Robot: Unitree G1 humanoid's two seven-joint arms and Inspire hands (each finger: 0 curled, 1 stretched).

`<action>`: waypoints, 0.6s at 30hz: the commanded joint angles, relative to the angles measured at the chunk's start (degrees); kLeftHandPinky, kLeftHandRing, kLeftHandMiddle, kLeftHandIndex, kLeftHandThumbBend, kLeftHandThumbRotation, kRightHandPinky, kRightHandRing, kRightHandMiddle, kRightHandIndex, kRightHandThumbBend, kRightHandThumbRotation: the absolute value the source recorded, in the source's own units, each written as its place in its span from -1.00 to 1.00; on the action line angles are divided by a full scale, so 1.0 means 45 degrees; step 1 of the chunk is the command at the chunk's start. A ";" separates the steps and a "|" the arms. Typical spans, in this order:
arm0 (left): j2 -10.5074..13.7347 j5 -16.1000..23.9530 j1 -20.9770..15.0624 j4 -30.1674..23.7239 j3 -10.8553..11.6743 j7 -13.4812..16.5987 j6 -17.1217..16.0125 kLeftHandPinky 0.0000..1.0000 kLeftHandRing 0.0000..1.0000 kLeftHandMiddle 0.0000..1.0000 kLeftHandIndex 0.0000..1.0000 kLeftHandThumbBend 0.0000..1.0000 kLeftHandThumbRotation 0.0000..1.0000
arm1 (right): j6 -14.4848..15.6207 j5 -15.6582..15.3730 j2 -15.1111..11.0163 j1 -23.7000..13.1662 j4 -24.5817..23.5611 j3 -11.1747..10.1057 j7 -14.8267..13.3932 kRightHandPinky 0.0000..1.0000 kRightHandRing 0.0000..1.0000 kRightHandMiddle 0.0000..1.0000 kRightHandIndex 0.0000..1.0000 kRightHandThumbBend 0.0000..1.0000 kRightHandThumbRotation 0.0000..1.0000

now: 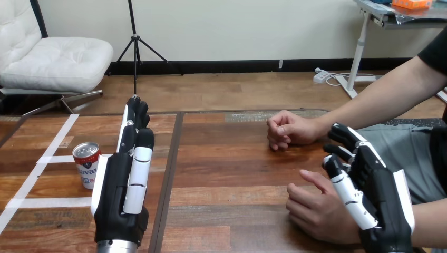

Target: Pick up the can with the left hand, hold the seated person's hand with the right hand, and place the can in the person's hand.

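Observation:
A red and white can (86, 165) with a silver top stands upright on the wooden table (226, 158) at the left. My left hand (124, 184) lies just right of the can, fingers straight and pointing away from me, its edge covering the can's right side. At the lower right the person's near hand (316, 211) rests loosely curled on the table. My right hand (377, 195) is above and to the right of it, with the fingers relaxed, not wrapped round it. The person's far hand (287, 129) rests as a fist near the table's middle.
White tape lines (39, 168) mark the table's left part around the can. A dark seam (169, 174) runs front to back between the two table boards. The person's forearm (379, 100) reaches in from the upper right.

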 commanded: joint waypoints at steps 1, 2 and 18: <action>-0.0184 0.0038 0.0790 0.0094 -0.0358 -0.0054 0.0052 0.97 1.00 1.00 1.00 0.23 0.84 | -0.0320 0.0284 0.0124 -0.0875 0.0160 0.0235 0.0253 0.40 0.62 0.71 0.67 0.13 0.19; -0.0183 0.0051 0.0790 0.0102 -0.0357 -0.0050 0.0052 0.97 1.00 1.00 1.00 0.23 0.84 | -0.0343 0.0308 0.0121 -0.0885 0.0190 0.0249 0.0283 0.40 0.63 0.72 0.67 0.12 0.18; -0.0222 0.0010 0.0808 0.0247 -0.0388 -0.0145 -0.0009 0.99 1.00 1.00 1.00 0.20 0.83 | -0.0457 0.0419 0.0242 -0.0877 0.0210 0.0406 0.0489 0.49 0.70 0.77 0.70 0.11 0.21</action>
